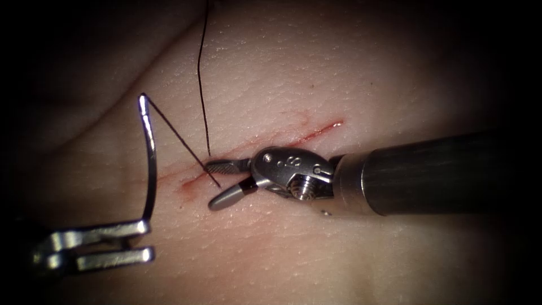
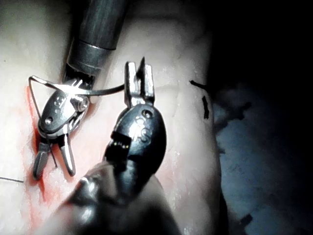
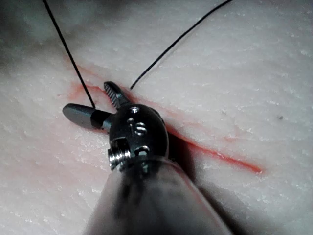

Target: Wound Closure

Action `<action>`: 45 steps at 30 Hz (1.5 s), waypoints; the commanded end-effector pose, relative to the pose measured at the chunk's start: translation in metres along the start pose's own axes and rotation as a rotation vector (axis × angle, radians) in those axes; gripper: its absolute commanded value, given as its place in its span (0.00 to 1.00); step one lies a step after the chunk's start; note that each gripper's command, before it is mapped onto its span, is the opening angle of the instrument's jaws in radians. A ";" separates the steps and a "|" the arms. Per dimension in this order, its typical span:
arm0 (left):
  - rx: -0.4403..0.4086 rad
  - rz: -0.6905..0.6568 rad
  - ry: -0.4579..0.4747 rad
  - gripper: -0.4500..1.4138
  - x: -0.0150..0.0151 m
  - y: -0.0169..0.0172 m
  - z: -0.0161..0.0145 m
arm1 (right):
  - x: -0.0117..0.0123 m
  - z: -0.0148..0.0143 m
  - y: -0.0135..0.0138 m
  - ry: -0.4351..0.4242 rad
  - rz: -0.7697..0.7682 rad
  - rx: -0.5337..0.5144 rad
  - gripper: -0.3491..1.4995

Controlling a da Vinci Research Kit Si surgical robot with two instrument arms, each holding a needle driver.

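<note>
Left of the cut, the needle stands clear of the tissue, pinched near one end by the left hand, with thread running from its upper end into the cut. The right hand lies spread over the cut, holding nothing. One thread passes through; the cut looks mostly unclosed, and small marks on the hands are unreadable.

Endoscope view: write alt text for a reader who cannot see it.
The left gripper, shut on one end of the curved needle, holds it upright, clear of the tissue, left of the cut. The right gripper is open over the cut, where two strands of black thread enter.
</note>
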 end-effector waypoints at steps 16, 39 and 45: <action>-0.001 0.006 0.002 0.00 -0.0022 0.0003 0.0009 | 0.0016 -0.0006 0.0000 0.019 -0.037 0.021 0.81; -0.003 0.007 -0.001 0.00 -0.0024 0.0001 0.0002 | -0.0010 -0.0003 -0.0013 0.011 -0.065 0.030 0.44; 0.001 0.008 -0.005 0.00 -0.0028 -0.0001 0.0001 | -0.0009 -0.0009 -0.0020 0.014 -0.065 0.053 0.00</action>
